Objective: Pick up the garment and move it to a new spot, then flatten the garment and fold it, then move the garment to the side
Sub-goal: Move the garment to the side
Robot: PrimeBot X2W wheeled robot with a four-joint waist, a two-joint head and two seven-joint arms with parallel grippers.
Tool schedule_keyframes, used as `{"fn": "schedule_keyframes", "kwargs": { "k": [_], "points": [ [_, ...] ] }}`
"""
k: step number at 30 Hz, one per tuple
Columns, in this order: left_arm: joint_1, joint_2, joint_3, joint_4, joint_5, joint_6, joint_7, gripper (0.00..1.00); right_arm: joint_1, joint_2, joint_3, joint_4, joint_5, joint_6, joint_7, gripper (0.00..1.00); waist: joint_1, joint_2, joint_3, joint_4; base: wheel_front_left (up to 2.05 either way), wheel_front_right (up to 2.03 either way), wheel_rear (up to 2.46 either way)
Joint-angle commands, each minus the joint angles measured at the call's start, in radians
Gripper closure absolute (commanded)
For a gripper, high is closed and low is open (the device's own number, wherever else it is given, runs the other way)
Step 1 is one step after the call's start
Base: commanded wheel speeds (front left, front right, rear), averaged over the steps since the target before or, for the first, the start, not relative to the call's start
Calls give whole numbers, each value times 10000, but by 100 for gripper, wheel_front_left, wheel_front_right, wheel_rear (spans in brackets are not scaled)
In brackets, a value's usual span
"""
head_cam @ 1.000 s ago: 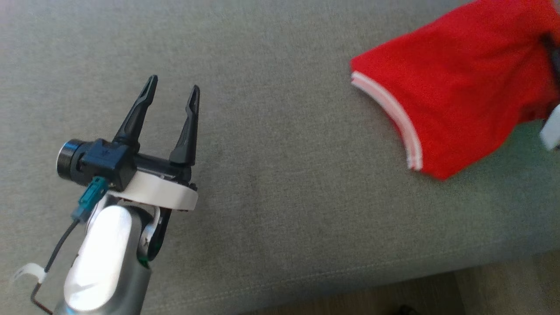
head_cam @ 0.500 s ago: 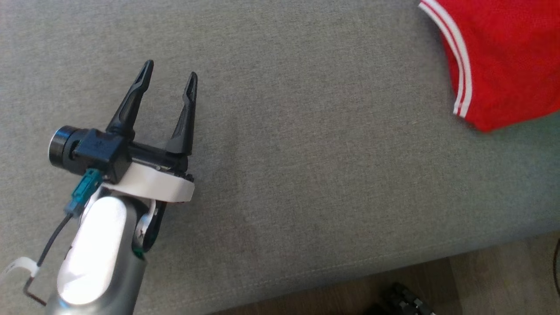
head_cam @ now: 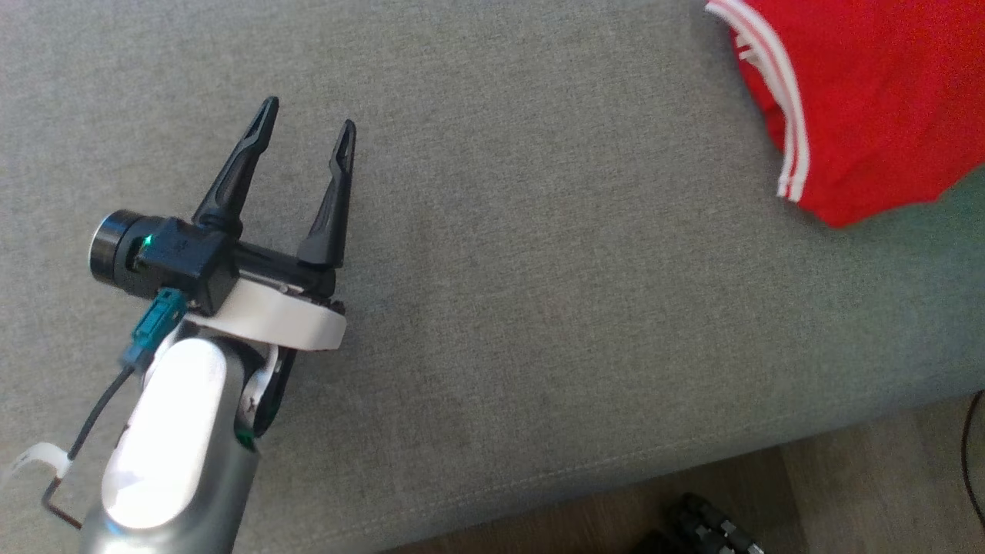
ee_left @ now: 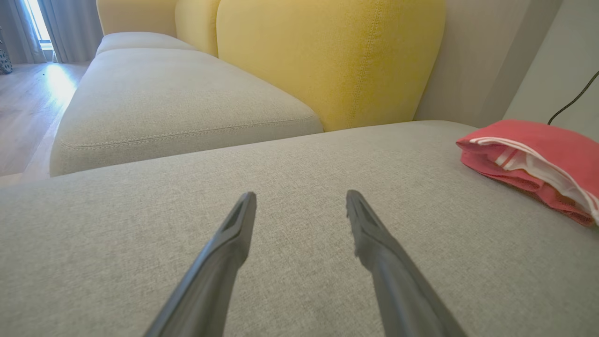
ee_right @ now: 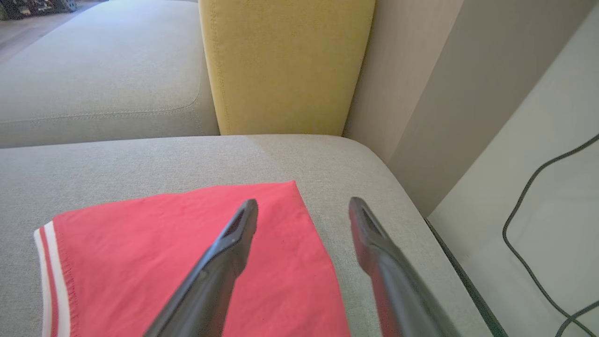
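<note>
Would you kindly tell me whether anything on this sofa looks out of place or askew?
Nothing serious: the folded red garment lies near the grey cushion's right end, its white-striped edges gaping slightly rather than lying aligned.

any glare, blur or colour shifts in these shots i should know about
Head view: blown-out highlight on the glossy silver forearm behind the left pincer; greenish tinge on the grey fabric sofa cushion beside the folded red white-trimmed fabric garment. Left wrist view: window light washes out the wooden floor; the garment looks pinker. Right wrist view: the right pincer looks soft near the lens.
</note>
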Motion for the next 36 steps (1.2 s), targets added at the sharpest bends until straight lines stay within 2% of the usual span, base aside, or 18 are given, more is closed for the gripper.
{"fn": "schedule_keyframes", "kwargs": {
  "k": [1,6,10,11,13,21,27,36],
  "points": [
    [-187,273,321,-299,52,-31,-6,0,508,-91,-124,-451,22,35,-167,0,-1,0,-122,7,0,0,0],
    [47,286,399,-154,-79,67,-60,0,1184,647,-397,-1321,-258,35,-760,0,-1,0,-599,42,0,0,0],
    [404,242,543,-92,-238,260,-102,0,1884,1790,-578,-2236,-814,35,-1233,0,-1,0,-1120,82,0,0,0],
    [404,242,543,-92,-238,260,-102,0,1884,1790,-578,-2236,-814,35,-1233,0,-1,0,-1120,82,0,0,0],
    [586,222,619,-80,-321,358,-113,0,2176,2381,-575,-2655,-1166,35,-1454,0,-1,0,-1345,133,0,0,0],
    [1329,63,913,21,-706,746,-165,0,2960,4441,231,-3446,-2671,35,-2300,0,-1,0,-2306,821,0,0,0],
    [1754,-8,1073,76,-900,919,-214,0,3312,4968,904,-3112,-3174,35,-2769,0,-1,0,-2789,1477,0,0,0],
    [2546,89,1160,261,-956,1023,-271,0,4090,5268,1258,-2435,-3514,35,-3018,0,-1,0,-3601,2016,0,0,0]
  ]
}}
